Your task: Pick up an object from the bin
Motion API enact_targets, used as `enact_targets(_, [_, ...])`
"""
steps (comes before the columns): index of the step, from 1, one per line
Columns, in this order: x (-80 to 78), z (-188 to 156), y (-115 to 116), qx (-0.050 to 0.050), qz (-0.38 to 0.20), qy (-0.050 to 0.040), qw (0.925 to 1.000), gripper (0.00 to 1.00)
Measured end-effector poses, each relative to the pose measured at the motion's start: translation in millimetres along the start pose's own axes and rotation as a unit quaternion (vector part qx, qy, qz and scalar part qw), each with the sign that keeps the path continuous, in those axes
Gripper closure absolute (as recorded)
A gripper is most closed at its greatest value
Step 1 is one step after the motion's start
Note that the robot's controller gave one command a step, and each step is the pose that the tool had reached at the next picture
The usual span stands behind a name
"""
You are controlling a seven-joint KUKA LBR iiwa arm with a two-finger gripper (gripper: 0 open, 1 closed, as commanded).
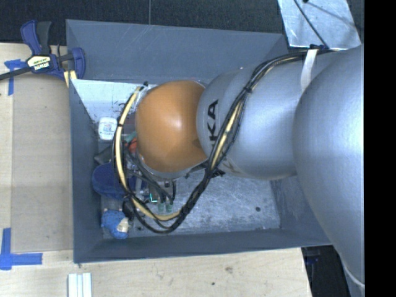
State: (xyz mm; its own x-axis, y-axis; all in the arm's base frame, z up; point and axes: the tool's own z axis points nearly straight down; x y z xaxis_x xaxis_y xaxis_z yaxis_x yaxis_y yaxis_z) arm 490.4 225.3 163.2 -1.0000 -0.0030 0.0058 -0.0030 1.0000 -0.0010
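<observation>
arm (pixel 266 122) low over left half of bin (pixel 185 51), orange cover (pixel 167 125) hiding what's under it. jaws: cannot tell their state, nor which thing they're over. nearest: dark blue round piece (pixel 104 179) by left wall, blue lump (pixel 114 223) in lower-left corner, small white bit (pixel 107 127) above them.

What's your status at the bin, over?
Gripper low at bin's left end, grip hidden. Nearest: dark blue round thing, small blue thing in near-left corner. Orange cover blocks view.

Robotics lab, cabled industrial arm (pixel 278 122) reaching into grey metal bin (pixel 185 48)
</observation>
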Motion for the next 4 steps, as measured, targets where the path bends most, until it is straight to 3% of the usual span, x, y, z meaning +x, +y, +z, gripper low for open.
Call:
enact_targets(1, [-46.9, 75.4, -12.9, -0.006, 0.034, -0.0123, 0.9993, 0.0])
enact_targets(2, [-78.6, 82.1, -74.1, -0.009, -0.054, -0.0099, 0.9985, 0.0])
enact_targets(3, [-76.4, 82.1, -73.6, -0.009, -0.054, -0.0047, 0.9985, 1.0])
enact_targets(4, [-67.7, -75.6, -49.3, -0.002, -0.055, -0.0082, 0.9984, 1.0])
